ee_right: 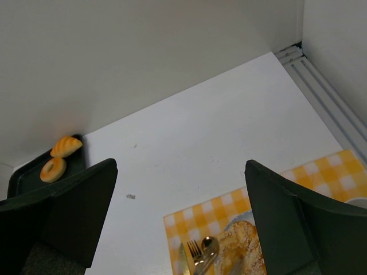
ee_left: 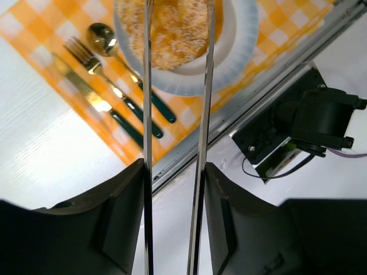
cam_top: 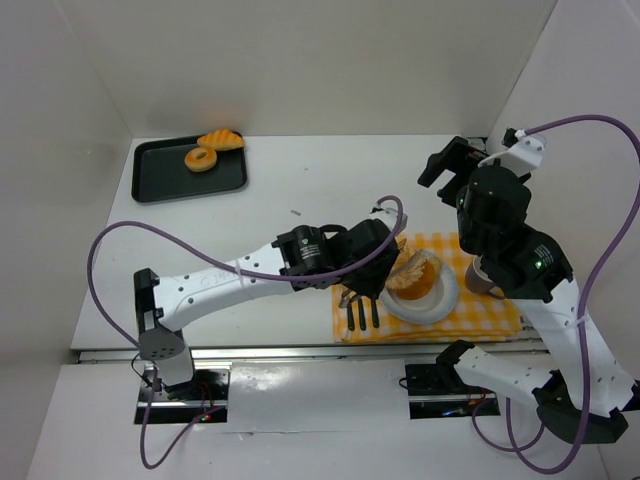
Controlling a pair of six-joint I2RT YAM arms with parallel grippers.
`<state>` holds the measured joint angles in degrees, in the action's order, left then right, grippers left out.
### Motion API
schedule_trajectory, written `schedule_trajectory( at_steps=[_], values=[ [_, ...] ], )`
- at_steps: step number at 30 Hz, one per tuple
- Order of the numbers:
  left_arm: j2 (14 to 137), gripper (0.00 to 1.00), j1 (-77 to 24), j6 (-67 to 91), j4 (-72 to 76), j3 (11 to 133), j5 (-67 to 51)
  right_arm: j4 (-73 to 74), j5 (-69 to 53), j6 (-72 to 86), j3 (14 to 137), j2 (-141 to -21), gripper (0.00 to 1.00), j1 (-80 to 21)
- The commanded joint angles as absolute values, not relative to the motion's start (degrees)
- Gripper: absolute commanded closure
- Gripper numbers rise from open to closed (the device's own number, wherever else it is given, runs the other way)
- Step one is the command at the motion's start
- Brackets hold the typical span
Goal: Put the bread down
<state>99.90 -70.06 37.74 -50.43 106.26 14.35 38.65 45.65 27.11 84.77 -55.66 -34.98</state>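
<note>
The bread (ee_left: 172, 31), a sugar-dusted golden piece, lies on the white plate (ee_left: 243, 43) on the yellow checked mat (cam_top: 490, 320). In the top view the bread (cam_top: 415, 272) shows just right of my left gripper (cam_top: 392, 262). My left gripper (ee_left: 175, 172) holds metal tongs (ee_left: 147, 114); their two arms stand apart and run along either side of the bread, with the tips out of frame. My right gripper (ee_right: 180, 197) hangs open and empty high over the table, at the back right (cam_top: 450, 165).
A fork (ee_left: 92, 60), a spoon (ee_left: 103, 37) and a knife (ee_left: 94, 103) lie on the mat left of the plate. A black tray (cam_top: 160, 180) at the back left holds a doughnut (cam_top: 201, 158) and a croissant (cam_top: 221, 139). The table's near rail (ee_left: 252, 97) runs beside the mat.
</note>
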Motion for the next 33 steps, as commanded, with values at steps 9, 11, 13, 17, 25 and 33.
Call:
schedule_trajectory(
  at_steps=[9,11,13,17,25,33],
  values=[
    [78.61,0.51,-53.9,39.73,-53.55,88.54,21.81,36.22,44.65,26.54,83.85,-55.99,0.01,-34.72],
    [76.3,0.51,-46.63,37.54,-46.1,83.26,16.91,35.69,44.04,26.54,83.23,-55.99,0.01,-34.72],
    [75.67,0.51,-42.73,36.48,-40.89,77.53,14.25,35.68,44.03,26.54,83.23,-55.99,0.01,-34.72],
    [78.56,0.51,-37.18,34.63,-32.01,72.78,11.6,35.68,42.72,26.54,83.23,-57.04,0.01,-34.72],
    [91.03,0.48,-31.73,34.01,-25.14,70.4,6.69,36.3,39.82,26.02,79.73,-58.89,0.01,-34.72],
    [95.98,0.08,-31.73,33.4,-24.08,69.7,3.26,34.63,31.39,28.03,73.39,-64.24,0.01,-34.72]
  ],
)
